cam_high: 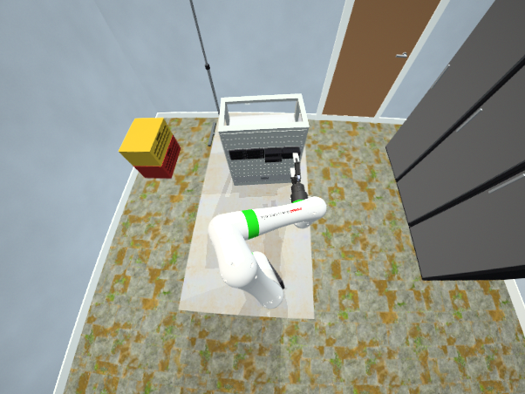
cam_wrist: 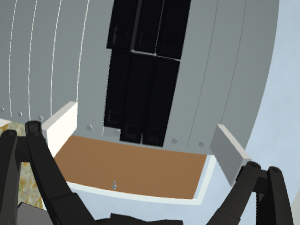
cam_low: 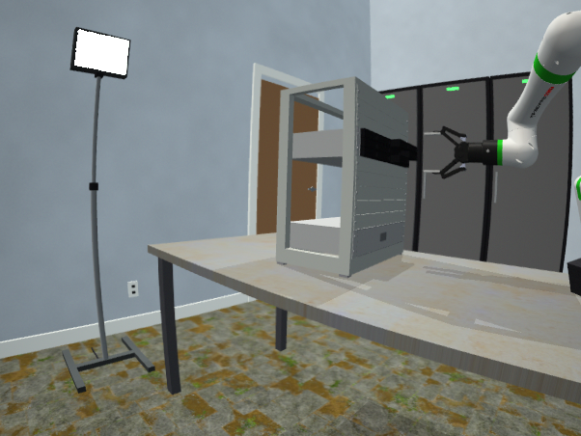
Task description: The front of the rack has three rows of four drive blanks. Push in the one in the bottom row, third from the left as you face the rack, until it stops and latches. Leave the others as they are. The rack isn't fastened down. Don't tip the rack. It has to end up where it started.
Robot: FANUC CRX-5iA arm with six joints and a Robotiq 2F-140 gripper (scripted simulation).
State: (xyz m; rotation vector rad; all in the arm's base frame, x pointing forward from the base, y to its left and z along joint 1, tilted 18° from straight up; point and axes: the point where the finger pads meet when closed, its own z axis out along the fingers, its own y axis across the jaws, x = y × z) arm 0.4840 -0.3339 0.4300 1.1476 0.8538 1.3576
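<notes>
The grey rack (cam_high: pixel 262 131) (cam_low: pixel 381 217) (cam_wrist: pixel 53 29) stands upright on the table (cam_low: pixel 434 299). A block of black drive blanks (cam_high: pixel 248 154) (cam_low: pixel 386 147) (cam_wrist: pixel 149 55) sits in the upper half of its front, and some stick out further than others. I cannot tell the single rows and columns apart with certainty. My gripper (cam_high: pixel 296 165) (cam_low: pixel 427 151) (cam_wrist: pixel 146 126) is open and empty. It points level at the rack's front, at the height of the blanks and near the rack's right edge. A short gap separates it from the blanks, and it touches nothing.
A yellow and red box (cam_high: pixel 150 146) stands on the floor left of the table. A stand with a white panel (cam_low: pixel 100 52) is behind the table's far end. Dark cabinets (cam_high: pixel 462 152) (cam_low: pixel 458 193) line the right side. A brown door (cam_high: pixel 375 57) is behind the rack.
</notes>
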